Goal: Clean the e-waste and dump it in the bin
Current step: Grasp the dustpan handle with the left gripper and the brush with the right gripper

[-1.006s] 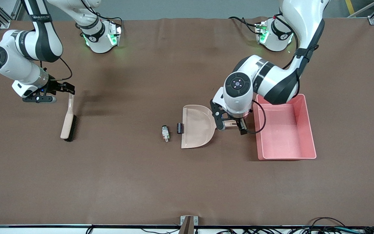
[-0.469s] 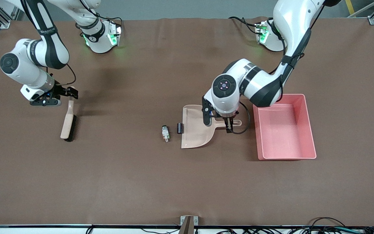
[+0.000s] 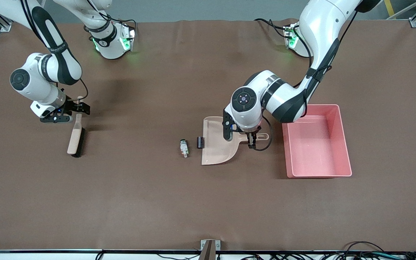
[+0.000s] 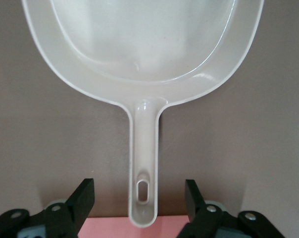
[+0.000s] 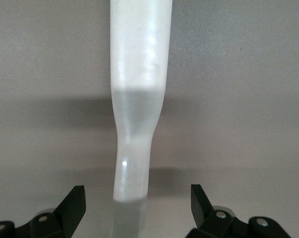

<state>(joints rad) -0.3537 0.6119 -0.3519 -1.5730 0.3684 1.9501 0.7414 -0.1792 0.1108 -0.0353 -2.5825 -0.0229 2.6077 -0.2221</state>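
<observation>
The e-waste lies on the brown mat: a white-grey part and a small black block at the mouth of the beige dustpan. The pink bin stands beside the dustpan's handle, toward the left arm's end. My left gripper is open over that handle. In the left wrist view its fingers straddle the handle of the dustpan without touching it. My right gripper is open over the handle end of a beige brush. In the right wrist view it flanks the brush with gaps on both sides.
The brush lies toward the right arm's end, well apart from the dustpan. Both arm bases stand at the table's edge farthest from the front camera. A small bracket sits at the nearest edge.
My left gripper has moved from the bin end of the dustpan's handle toward the pan and come lower. My right gripper has shifted over the brush's handle end. Nothing on the mat has moved.
</observation>
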